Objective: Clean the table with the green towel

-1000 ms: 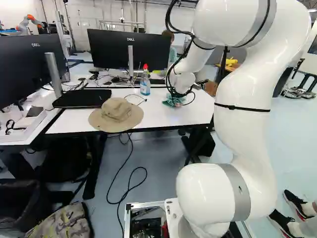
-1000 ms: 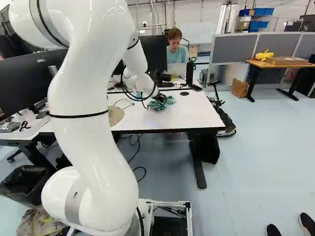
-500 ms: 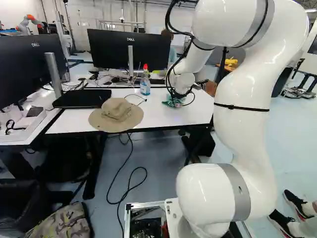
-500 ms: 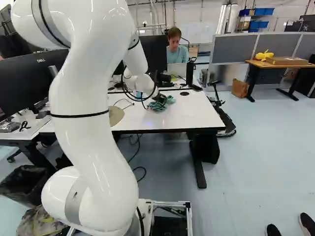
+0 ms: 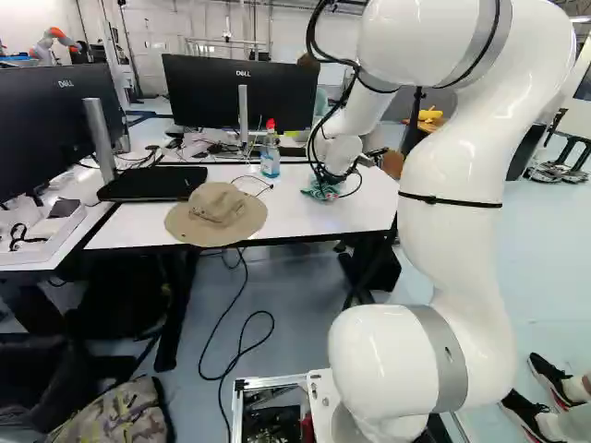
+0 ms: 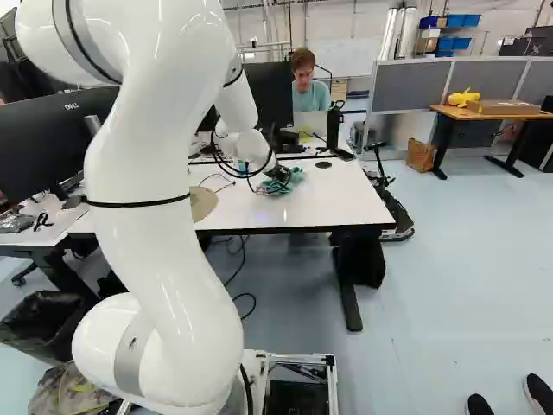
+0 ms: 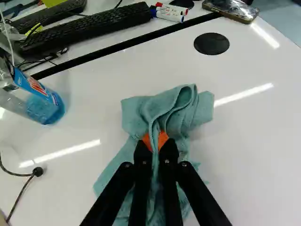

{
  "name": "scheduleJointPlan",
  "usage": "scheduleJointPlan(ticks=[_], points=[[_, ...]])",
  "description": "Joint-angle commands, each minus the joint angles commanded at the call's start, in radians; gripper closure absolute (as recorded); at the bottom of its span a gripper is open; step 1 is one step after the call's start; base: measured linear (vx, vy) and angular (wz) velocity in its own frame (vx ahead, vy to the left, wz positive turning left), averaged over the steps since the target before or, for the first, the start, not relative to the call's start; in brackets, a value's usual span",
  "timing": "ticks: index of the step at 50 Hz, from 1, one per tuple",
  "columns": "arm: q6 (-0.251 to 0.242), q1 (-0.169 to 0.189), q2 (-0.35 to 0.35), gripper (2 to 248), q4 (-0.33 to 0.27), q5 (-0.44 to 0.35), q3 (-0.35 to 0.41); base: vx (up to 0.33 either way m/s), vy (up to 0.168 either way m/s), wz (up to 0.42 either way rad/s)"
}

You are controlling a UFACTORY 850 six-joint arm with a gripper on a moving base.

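The white table (image 6: 346, 199) is bearing the green towel (image 7: 157, 110), which the gripper (image 6: 281, 172) is pinching between its orange pads (image 7: 162, 139), while a spray bottle (image 7: 44, 110) is showing a blue-and-red label (image 7: 36, 88) and a monitor (image 5: 208, 97) is carrying pale lettering (image 5: 243, 74).

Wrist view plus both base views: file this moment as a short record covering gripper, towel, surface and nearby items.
gripper: gripper shut on a fold of the towel
towel: green towel, bunched, spread at its lower folds
surface: white table
on the table: spray bottle, upright; tan hat at the near edge
beyond the dark seam: keyboard, markers
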State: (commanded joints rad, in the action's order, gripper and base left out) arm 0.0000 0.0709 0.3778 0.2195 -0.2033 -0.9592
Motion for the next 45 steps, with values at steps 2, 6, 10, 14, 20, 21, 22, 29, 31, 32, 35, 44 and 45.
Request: scheduleJointPlan(ticks=[2, 6, 10, 14, 20, 21, 22, 29, 31, 32, 35, 44, 45], points=[[0.0, -0.005, -0.003, 217, 0.0, 0.0, 0.003, 0.0, 0.0, 0.0], [0.0, -0.017, -0.009, 217, 0.0, 0.0, 0.011, 0.0, 0.0, 0.0], [0.0, -0.028, -0.016, 217, 0.0, 0.0, 0.02, 0.0, 0.0, 0.0], [0.0, -0.04, -0.025, 217, 0.0, 0.0, 0.032, 0.0, 0.0, 0.0], [0.0, -0.055, -0.042, 217, 0.0, 0.0, 0.053, 0.0, 0.0, 0.0], [0.0, -0.057, -0.046, 217, 0.0, 0.0, 0.057, 0.0, 0.0, 0.0], [0.0, -0.059, -0.049, 217, 0.0, 0.0, 0.061, 0.0, 0.0, 0.0], [0.0, -0.074, -0.074, 217, 0.0, 0.0, 0.092, 0.0, 0.0, 0.0], [0.0, -0.078, -0.082, 217, 0.0, 0.0, 0.102, 0.0, 0.0, 0.0], [0.0, -0.08, -0.086, 217, 0.0, 0.0, 0.106, 0.0, 0.0, 0.0], [0.0, -0.086, -0.098, 217, 0.0, 0.0, 0.121, 0.0, 0.0, 0.0], [0.0, -0.101, -0.136, 217, 0.0, 0.0, 0.166, 0.0, 0.0, 0.0], [0.0, -0.103, -0.14, 217, 0.0, 0.0, 0.171, 0.0, 0.0, 0.0]])
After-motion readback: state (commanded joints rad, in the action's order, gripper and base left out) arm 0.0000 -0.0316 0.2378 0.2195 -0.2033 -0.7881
